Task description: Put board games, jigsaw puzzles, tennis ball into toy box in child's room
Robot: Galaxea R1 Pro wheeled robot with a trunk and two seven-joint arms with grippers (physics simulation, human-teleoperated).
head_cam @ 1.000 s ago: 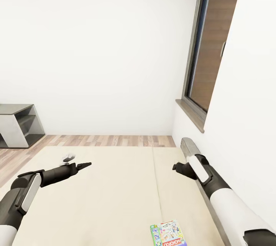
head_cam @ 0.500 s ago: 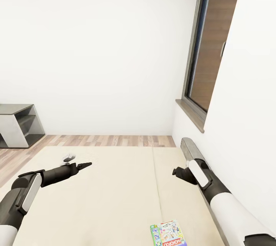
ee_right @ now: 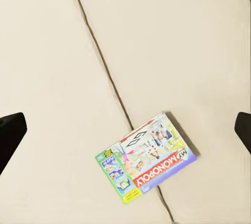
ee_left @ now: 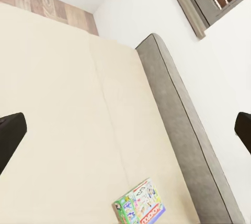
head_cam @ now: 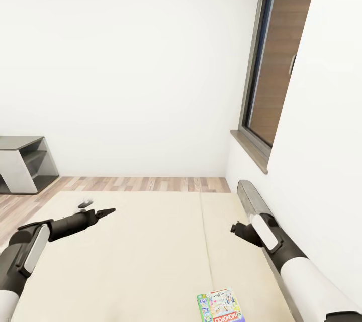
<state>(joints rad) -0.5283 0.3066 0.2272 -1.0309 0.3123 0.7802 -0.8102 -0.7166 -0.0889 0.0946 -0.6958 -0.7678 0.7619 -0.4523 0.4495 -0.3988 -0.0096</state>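
Note:
A colourful Monopoly board game box (head_cam: 219,306) lies flat on the cream bed (head_cam: 151,251), near the seam at the near edge of the head view. It also appears in the left wrist view (ee_left: 140,209) and the right wrist view (ee_right: 146,157). My left gripper (head_cam: 98,209) hovers open over the bed's left part, far from the box. My right gripper (head_cam: 236,228) hangs open above the bed's right side, beyond the box, with nothing between its fingertips (ee_right: 10,132). The toy box, table, puzzles and ball are out of view.
A grey headboard (head_cam: 250,200) runs along the bed's right side against the white wall. Above it are a window (head_cam: 276,61) and its sill (head_cam: 251,148). A grey shelf unit (head_cam: 22,164) stands at far left on the wood floor (head_cam: 141,184).
My left arm has drawn back slightly to the left. My right arm has shifted a little lower and to the right. The board game has not moved.

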